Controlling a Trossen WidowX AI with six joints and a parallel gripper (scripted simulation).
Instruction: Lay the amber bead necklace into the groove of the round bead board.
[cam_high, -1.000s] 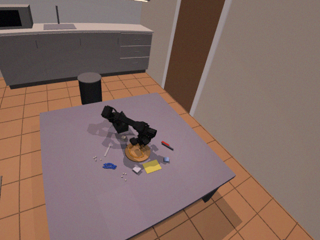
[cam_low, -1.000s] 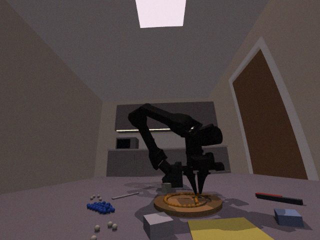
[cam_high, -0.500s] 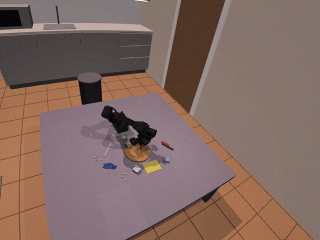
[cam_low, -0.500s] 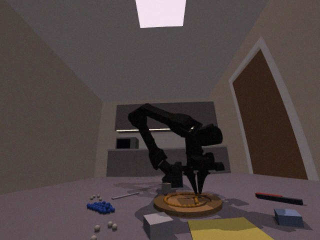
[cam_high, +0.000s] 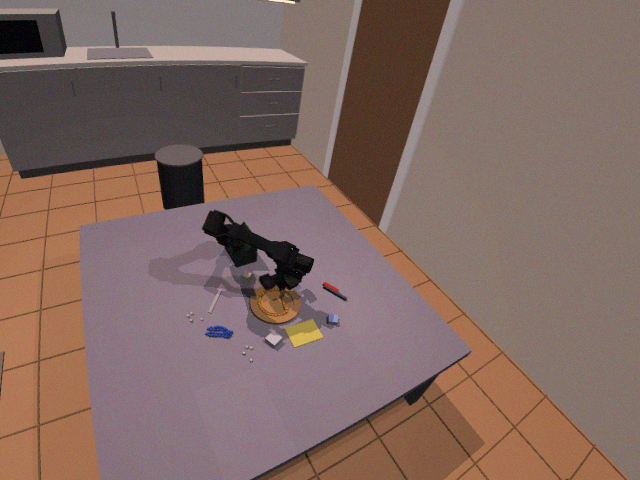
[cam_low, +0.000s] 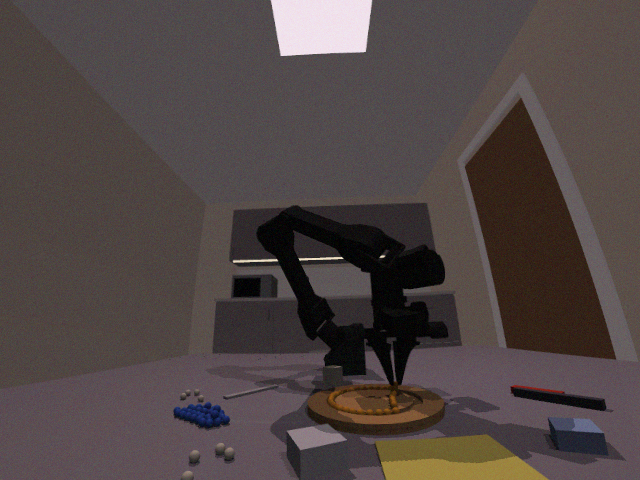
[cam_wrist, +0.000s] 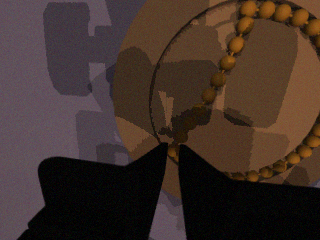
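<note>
The round wooden bead board (cam_high: 296, 310) (cam_low: 372, 422) (cam_wrist: 131, 82) lies flat on the table. The amber bead necklace (cam_high: 272, 314) (cam_low: 361, 411) (cam_wrist: 227, 62) lies on it. Much of its loop follows the round groove, while one stretch cuts straight across the inside of the board. In the wrist view the groove's left arc is bare. My gripper (cam_low: 397, 382) (cam_wrist: 173, 149) points down at the board's edge, shut on the necklace at the end of the straight stretch. In the exterior view the beads there rise a little to the fingertips. The fingers partly hide the held beads.
A white block (cam_high: 273, 339) (cam_low: 316, 452), a yellow sheet (cam_high: 303, 333) (cam_low: 454, 457) and a blue block (cam_high: 332, 319) (cam_low: 577, 435) lie near the board. Blue beads (cam_high: 219, 332) (cam_low: 201, 414), small pale beads, a white stick (cam_high: 215, 301) and a red-black pen (cam_high: 334, 291) lie farther out.
</note>
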